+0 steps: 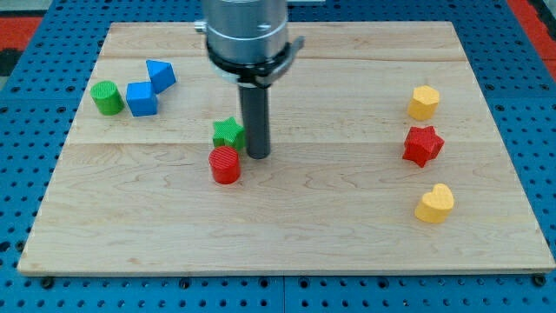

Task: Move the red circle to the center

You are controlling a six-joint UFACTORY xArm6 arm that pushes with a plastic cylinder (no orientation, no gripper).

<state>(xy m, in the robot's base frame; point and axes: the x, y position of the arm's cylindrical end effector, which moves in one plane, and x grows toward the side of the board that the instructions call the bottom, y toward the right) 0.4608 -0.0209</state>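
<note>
Red circle block sits on the wooden board a little left of the frame's middle, just below a green star block and right up against it with no visible gap. My tip rests on the board just right of the red circle and right beside the green star; whether it touches either I cannot tell. The rod stands upright, hanging from a grey cylindrical mount at the top centre. There are no jaws on this rod. At the upper left lie a green cylinder, a blue cube and a blue triangular block. At the right, top to bottom, sit a yellow hexagon block, a red star and a yellow heart.
</note>
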